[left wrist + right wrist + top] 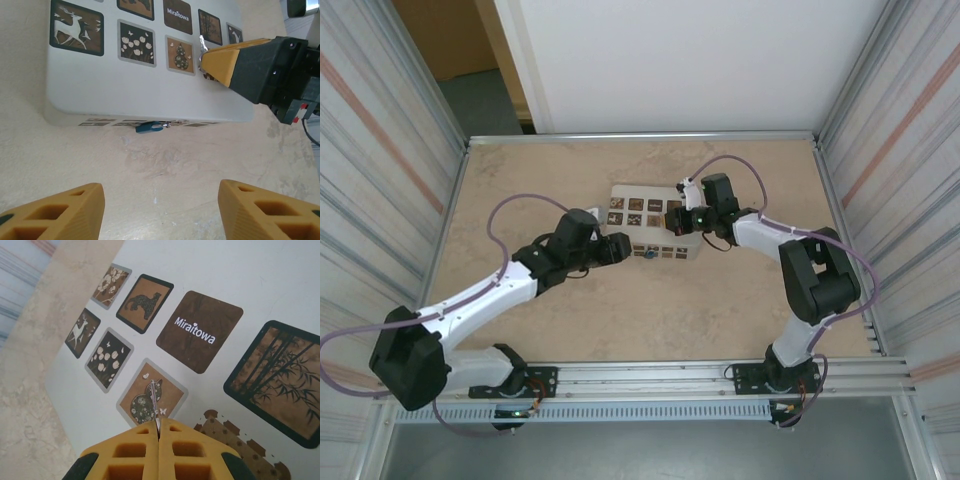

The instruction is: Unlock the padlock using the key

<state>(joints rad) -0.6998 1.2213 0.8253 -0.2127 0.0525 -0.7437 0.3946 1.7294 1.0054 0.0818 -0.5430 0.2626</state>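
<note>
The tiny teal-blue padlock [149,128] lies against the near side wall of the white box [100,90], its thin silver shackle pointing right; from above the padlock [648,253] is a small blue dot. My left gripper [161,196] is open just in front of it, with bare table between its orange fingers [65,210]. It sits at the box's left front corner [620,248]. My right gripper [158,426] is shut on the key [154,402], whose thin silver blade sticks out over the box lid. The key tip [201,46] hangs above the lid, away from the padlock.
The white box [632,222] with brown patterned squares stands mid-table. My right gripper [682,218] hovers over its right part. Metal rails edge the table [620,320] on the left, right and near sides, with open tabletop in front of the box.
</note>
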